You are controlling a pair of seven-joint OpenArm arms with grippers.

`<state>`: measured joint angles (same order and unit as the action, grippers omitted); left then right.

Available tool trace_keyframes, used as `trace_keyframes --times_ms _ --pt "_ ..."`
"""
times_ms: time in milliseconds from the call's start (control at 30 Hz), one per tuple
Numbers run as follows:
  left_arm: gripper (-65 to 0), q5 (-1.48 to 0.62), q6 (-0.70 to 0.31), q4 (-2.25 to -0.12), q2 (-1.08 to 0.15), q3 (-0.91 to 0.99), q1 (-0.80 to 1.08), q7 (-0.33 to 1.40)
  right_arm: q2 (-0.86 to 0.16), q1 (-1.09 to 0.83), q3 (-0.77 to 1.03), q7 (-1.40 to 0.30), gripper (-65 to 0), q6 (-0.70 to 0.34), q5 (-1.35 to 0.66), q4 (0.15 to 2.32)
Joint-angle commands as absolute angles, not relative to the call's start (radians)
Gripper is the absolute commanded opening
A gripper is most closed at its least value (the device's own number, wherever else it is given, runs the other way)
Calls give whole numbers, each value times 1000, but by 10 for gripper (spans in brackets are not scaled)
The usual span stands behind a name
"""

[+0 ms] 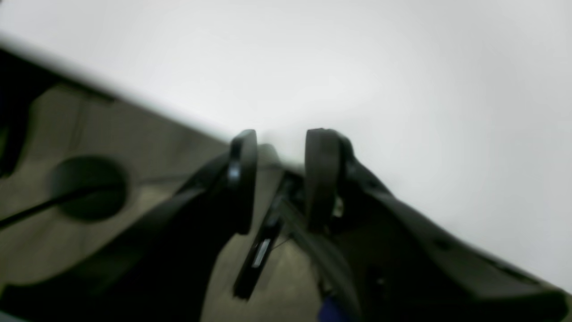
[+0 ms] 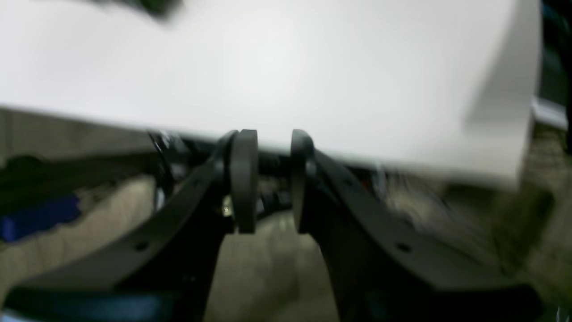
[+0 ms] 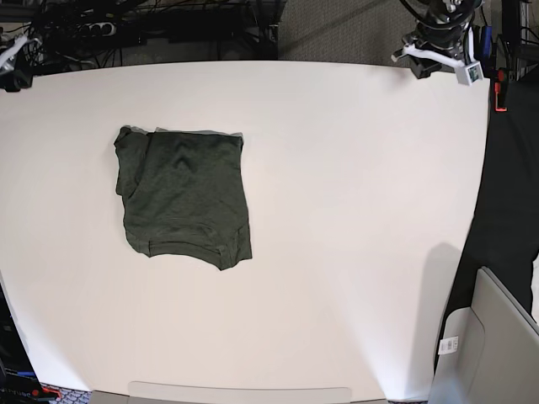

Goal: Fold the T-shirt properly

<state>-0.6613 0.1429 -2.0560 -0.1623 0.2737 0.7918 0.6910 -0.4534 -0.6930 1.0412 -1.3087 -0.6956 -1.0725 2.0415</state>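
Black fingers of left gripper point(image 1: 280, 179) fill left wrist view, standing apart with clear gap, nothing between them, over white worktop point(image 1: 402, 89) edge. Right gripper point(image 2: 272, 179) likewise parted, empty, at worktop edge in its blurred view. T-shirt point(image 3: 184, 198), dark olive green, lies folded into compact rectangle, flat on worktop's left half, nearer far-left corner, well apart from both arms, which sit at the far corners.
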Motion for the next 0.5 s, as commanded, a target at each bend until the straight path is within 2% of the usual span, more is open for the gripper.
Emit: trace_keyframes --times_ms 0,100,267,467 --pt "-502 -668 139 -2074 -168 286 822 679 -456 -728 1066 -1287 -536 -698 -1095 2054" --pt "-504 -668 139 -2075 -168 289 889 677 -430 -814 1078 -1287 -536 -698 -1055 2054" --pt "-504 -668 139 -2077 -191 300 997 680 -361 -895 1072 -1287 -536 -698 -842 2051" --pt "-504 -662 137 -2040 -229 220 1029 682 -277 -846 854 -1251 -536 -698 -443 2035"
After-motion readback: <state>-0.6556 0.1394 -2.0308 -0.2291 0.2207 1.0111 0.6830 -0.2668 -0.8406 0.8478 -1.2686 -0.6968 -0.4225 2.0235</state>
